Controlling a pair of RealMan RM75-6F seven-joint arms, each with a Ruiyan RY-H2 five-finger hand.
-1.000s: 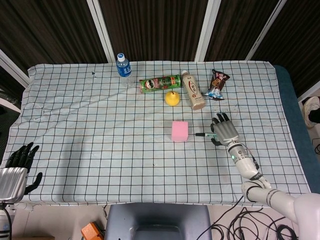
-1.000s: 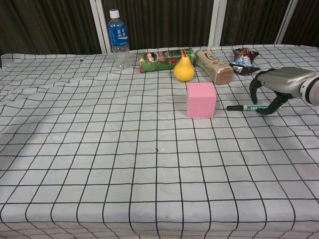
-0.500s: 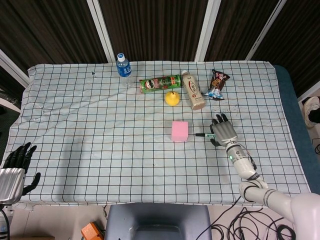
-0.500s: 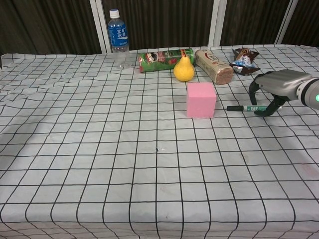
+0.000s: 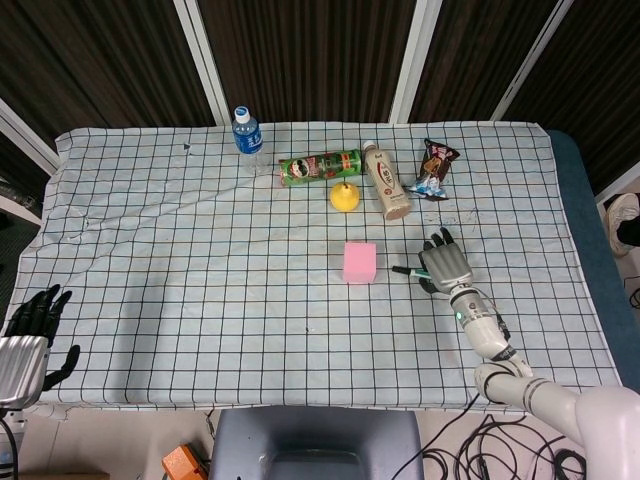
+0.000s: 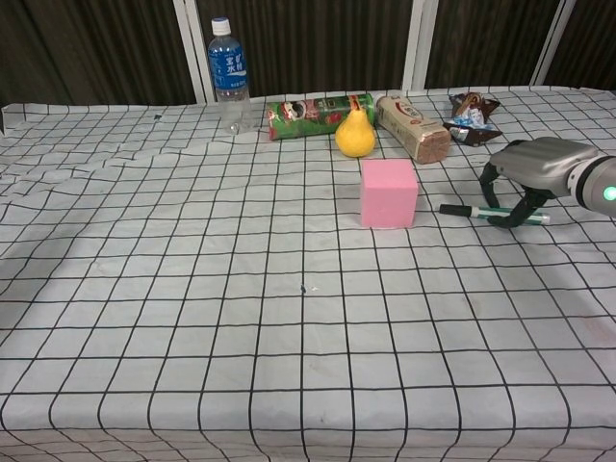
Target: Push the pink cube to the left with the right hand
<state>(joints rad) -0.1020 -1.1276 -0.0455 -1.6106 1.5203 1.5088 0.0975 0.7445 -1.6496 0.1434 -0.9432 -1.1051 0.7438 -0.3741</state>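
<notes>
The pink cube (image 5: 359,262) (image 6: 389,192) sits near the middle of the checked tablecloth. My right hand (image 5: 445,268) (image 6: 534,168) is a short way to the cube's right, apart from it. It arches palm-down over a green marker (image 5: 405,269) (image 6: 462,209), fingers spread and tips on the cloth. The marker lies flat under it, and neither view shows a grip on it. My left hand (image 5: 35,325) hangs off the table's near left corner with fingers apart, holding nothing.
Along the far side stand a water bottle (image 5: 247,133) (image 6: 228,72), a lying green chip can (image 5: 320,166) (image 6: 318,114), a yellow pear (image 5: 345,195) (image 6: 354,132), a lying beige bottle (image 5: 386,182) (image 6: 412,125) and a snack packet (image 5: 436,165) (image 6: 472,111). Bare cloth spreads left of the cube.
My right hand has slid slightly towards me along the marker, whose right end now shows past the fingers. The cube has not moved. The left hand has hardly moved.
</notes>
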